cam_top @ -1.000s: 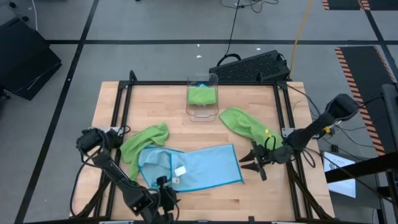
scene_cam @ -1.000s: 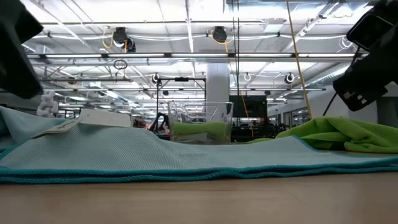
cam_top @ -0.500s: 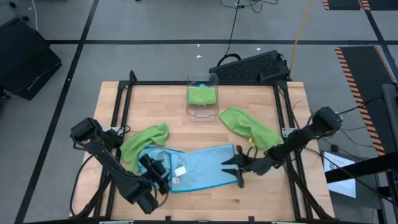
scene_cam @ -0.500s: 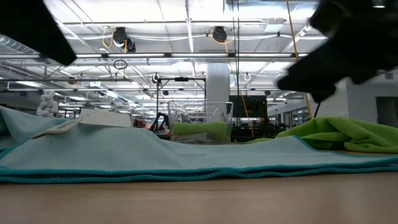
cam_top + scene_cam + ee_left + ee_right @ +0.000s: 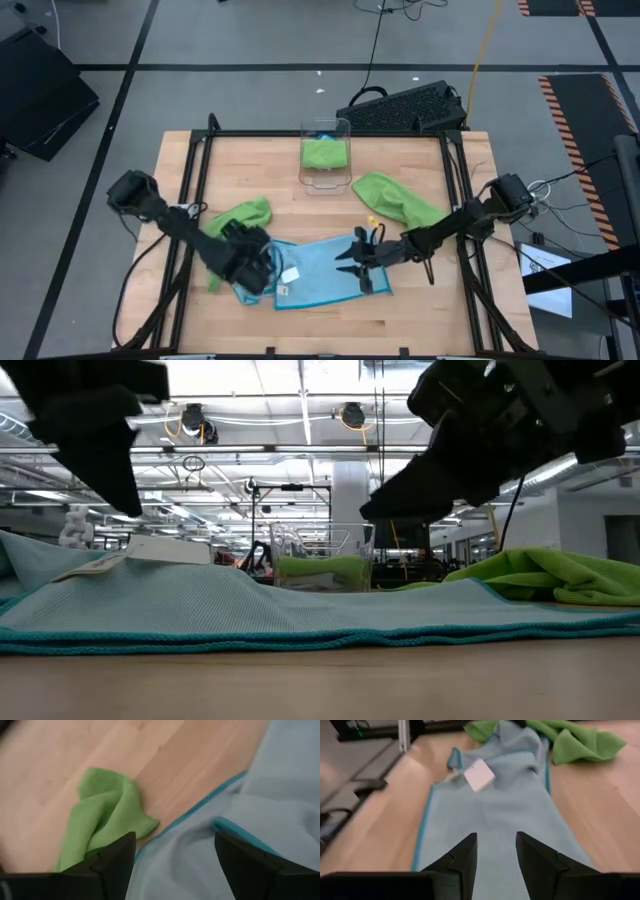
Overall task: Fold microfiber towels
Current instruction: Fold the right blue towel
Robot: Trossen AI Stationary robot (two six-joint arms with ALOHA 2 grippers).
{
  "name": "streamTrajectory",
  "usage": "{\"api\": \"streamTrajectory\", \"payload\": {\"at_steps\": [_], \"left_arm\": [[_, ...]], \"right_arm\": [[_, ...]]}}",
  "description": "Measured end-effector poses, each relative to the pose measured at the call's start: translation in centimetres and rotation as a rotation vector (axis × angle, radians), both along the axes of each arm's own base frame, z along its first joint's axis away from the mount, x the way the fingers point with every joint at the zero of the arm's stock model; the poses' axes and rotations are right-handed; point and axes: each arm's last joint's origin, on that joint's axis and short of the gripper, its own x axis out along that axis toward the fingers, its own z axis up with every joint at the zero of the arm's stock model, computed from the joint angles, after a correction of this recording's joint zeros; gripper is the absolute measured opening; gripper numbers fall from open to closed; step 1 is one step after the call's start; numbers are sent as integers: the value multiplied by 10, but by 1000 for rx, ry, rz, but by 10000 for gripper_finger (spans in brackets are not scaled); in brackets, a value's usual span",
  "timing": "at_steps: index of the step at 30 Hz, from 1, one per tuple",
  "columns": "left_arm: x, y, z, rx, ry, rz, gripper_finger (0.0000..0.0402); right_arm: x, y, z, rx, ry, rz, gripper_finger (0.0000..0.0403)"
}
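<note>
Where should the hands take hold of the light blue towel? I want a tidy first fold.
Probably at its two near corners, along the teal hem. The light blue towel lies nearly flat, with only its left part rumpled against the lime green towel. The left hand and right hand are open above its two ends, so each could move sideways to a corner, then come down and pinch it.

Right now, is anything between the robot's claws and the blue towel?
Nothing visible. Both open grippers hang right above the blue towel: the left gripper over its left end, beside a green towel, and the right gripper over its right end. Only the towel's white tag lies between them.
</note>
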Motion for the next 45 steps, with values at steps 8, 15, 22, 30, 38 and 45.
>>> {"api": "streamTrajectory", "payload": {"at_steps": [8,15,22,30,38,45], "left_arm": [[14,43,-3,-303,-82,-260,271],[18,75,-20,-404,-96,-345,271],[16,85,-28,-422,-91,-359,271],[16,77,-28,-494,-72,-490,233],[16,80,-28,-460,-58,-561,175],[16,78,-28,-526,-62,-556,137]], "right_arm": [[1,-10,-4,-60,46,-3,128],[1,-13,-6,-46,69,24,128],[1,-13,-7,-54,79,25,128],[4,-22,-6,-63,72,0,128],[6,-30,-6,-62,72,-25,128],[6,-30,-6,-63,72,-24,128]]}}
